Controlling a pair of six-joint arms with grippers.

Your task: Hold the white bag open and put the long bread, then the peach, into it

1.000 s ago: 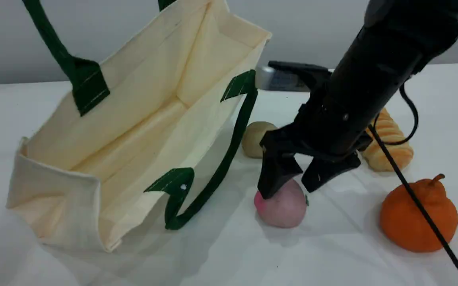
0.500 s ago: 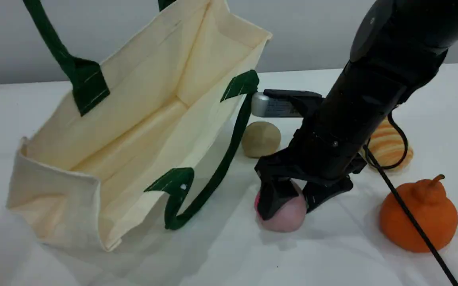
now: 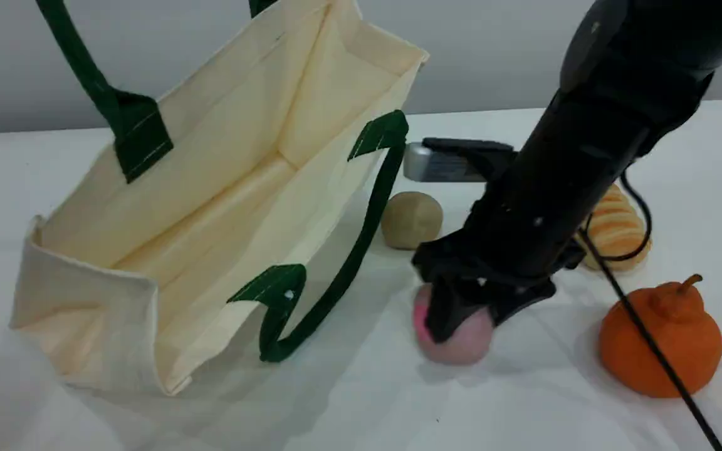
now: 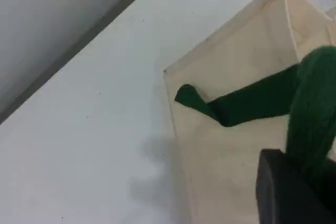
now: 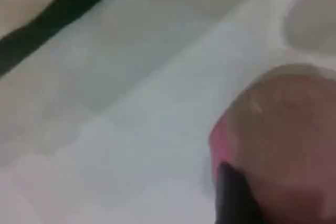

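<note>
The white bag (image 3: 223, 188) lies tilted with its mouth gaping toward me, and it also fills the right half of the left wrist view (image 4: 236, 66). Its far green handle (image 3: 79, 62) rises taut out of the top of the scene view. My left gripper (image 4: 299, 177) is shut on that handle's strap (image 4: 310, 108). The peach (image 3: 464, 341) rests on the table right of the bag. My right gripper (image 3: 467, 310) has come down over it with a finger on each side, closed against it. The peach (image 5: 289, 124) looms large beside the fingertip (image 5: 233, 198). The long bread (image 3: 618, 235) lies behind the right arm, partly hidden.
A beige-green ball (image 3: 411, 219) sits between the bag and the right arm. An orange stemmed fruit (image 3: 659, 341) stands at the right, crossed by the arm's black cable. The bag's near green handle (image 3: 336, 282) droops onto the table left of the peach.
My right gripper dropped onto the peach and its fingers closed in against it, nudging the peach slightly right. The bag and the left arm held still.
</note>
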